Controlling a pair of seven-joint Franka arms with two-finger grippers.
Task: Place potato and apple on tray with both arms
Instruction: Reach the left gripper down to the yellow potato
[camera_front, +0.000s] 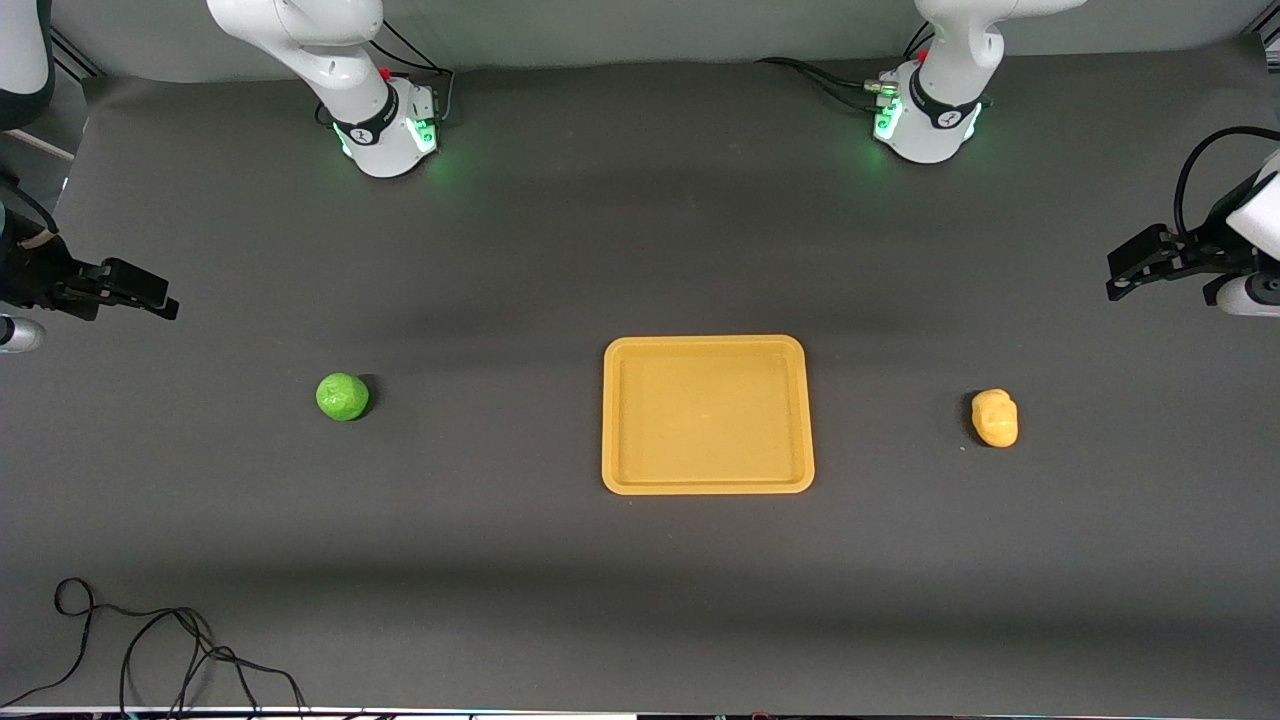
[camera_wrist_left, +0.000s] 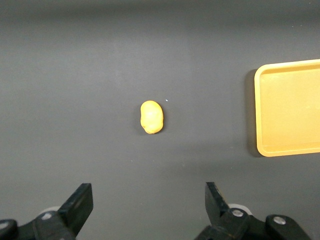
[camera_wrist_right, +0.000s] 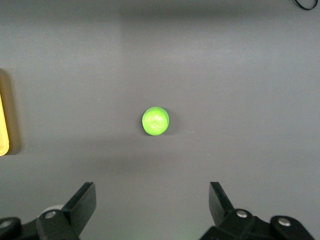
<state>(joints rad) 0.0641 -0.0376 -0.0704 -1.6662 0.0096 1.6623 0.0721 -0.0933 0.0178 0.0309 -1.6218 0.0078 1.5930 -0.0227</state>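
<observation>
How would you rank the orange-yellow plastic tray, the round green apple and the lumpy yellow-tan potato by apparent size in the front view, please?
1. Orange-yellow plastic tray, clearly largest.
2. Round green apple and lumpy yellow-tan potato: too alike to rank.

We've got two glossy white arms (camera_front: 340, 60) with black bands, green-lit bases (camera_front: 925, 125), black cables, and black two-finger grippers (camera_wrist_left: 147, 207) with silver screws.

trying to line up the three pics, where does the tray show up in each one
Front view: the tray lies mid-table, between the apple and the potato.
Left wrist view: its end shows at the picture's edge, apart from the potato.
Right wrist view: only a sliver of rim, apart from the apple.
Shared landmark: the tray itself is the only thing in all three views.
</observation>
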